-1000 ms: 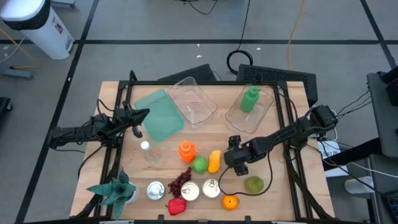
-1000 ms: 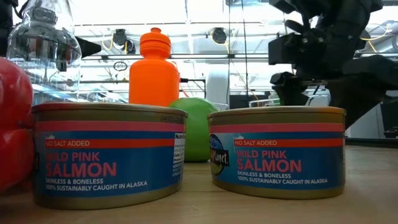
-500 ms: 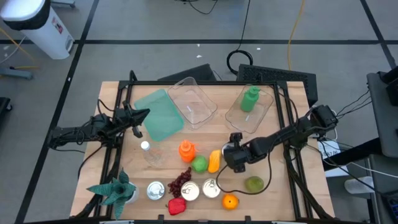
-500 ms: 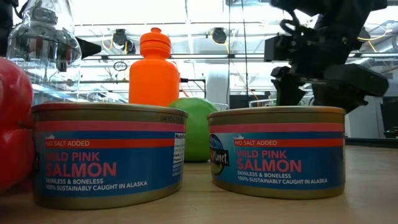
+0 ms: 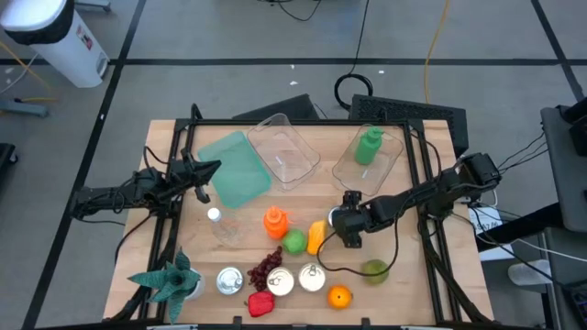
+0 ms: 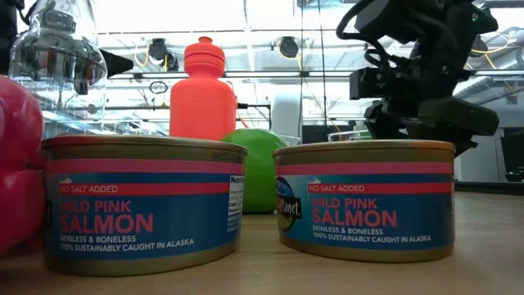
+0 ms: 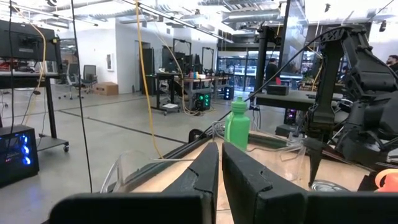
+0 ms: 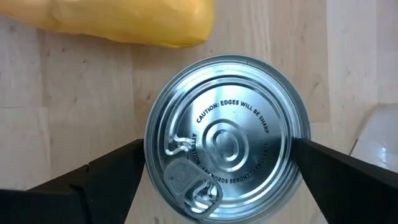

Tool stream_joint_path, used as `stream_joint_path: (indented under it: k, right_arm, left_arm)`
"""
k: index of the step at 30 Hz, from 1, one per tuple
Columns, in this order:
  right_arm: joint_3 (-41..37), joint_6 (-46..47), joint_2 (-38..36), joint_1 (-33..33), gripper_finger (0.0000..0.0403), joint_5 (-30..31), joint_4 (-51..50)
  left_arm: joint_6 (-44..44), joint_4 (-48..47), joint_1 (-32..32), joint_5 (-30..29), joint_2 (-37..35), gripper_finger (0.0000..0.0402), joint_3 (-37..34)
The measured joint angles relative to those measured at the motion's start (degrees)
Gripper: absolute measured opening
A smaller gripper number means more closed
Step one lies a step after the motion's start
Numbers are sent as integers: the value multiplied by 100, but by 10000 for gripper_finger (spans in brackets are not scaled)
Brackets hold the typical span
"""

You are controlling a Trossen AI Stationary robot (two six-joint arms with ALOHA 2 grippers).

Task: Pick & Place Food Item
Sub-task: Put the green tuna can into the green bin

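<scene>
A can stands upright on the wooden table near its middle, behind the front cans. My right gripper [image 5: 353,241] hangs open above and just beyond it, slanting down. In the right wrist view its two fingers [image 8: 112,171] frame the can's pull-tab lid [image 8: 227,140] without touching it. A yellow food item [image 5: 315,236] lies beside the gripper. My left gripper [image 5: 213,168] waits shut at the table's left, its fingers [image 7: 214,168] together.
Three more cans, grapes [image 5: 266,266], a red pepper [image 5: 260,302], an orange [image 5: 339,297] and a green ball [image 5: 293,241] crowd the front. An orange bottle [image 5: 274,220], a teal lid [image 5: 234,168] and two clear tubs [image 5: 284,147] lie farther back.
My right gripper has shifted a little toward the far edge and sunk slightly, rolling about its wrist. It stays open. The cans and other items have not moved.
</scene>
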Motion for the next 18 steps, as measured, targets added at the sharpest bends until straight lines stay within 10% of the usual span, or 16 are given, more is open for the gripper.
stream_joint_path:
  k: [18]
  right_arm:
    - [-17,-96,-22,601,381,513,133]
  left_arm:
    - [-7,3,0,-1,0,31,0]
